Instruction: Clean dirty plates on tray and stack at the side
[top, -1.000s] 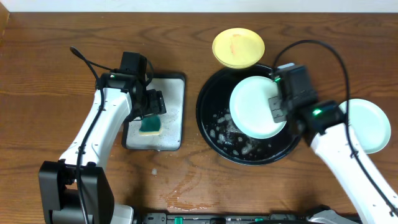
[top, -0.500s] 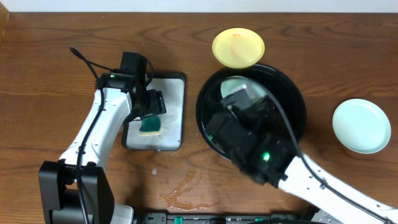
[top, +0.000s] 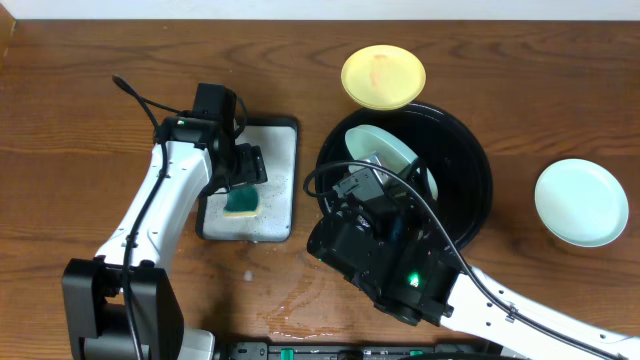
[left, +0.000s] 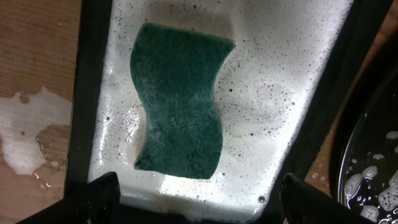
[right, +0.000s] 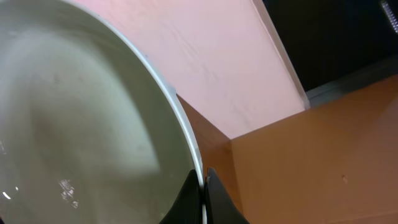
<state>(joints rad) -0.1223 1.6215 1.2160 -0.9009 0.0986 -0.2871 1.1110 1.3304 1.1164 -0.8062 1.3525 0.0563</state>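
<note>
- The right claw (right: 203, 190) was clamped together on the rim of a mint plate (top: 390, 140), the thin edge pinched between its two fingers.
- That mint plate was tilted steeply over the far half of the black tray (top: 478, 190), lifted off its floor, with the right arm crossing the near part of the tray beneath the camera.
- A yellow plate (top: 383, 77) lay flat on the table (top: 80, 90), just beside the black tray's far rim; whether it touched the rim could not be told.
- A second mint plate (top: 581, 202) lay on the bare table, well apart from the black tray, on the right.
- The left claw (left: 202, 199) hung with its fingers wide apart and nothing between them, above a green sponge (left: 180, 112).
- The sponge lay flat in a silver tray (left: 273, 74) coated with white suds (left: 283, 37), to the left of the black tray.
</note>
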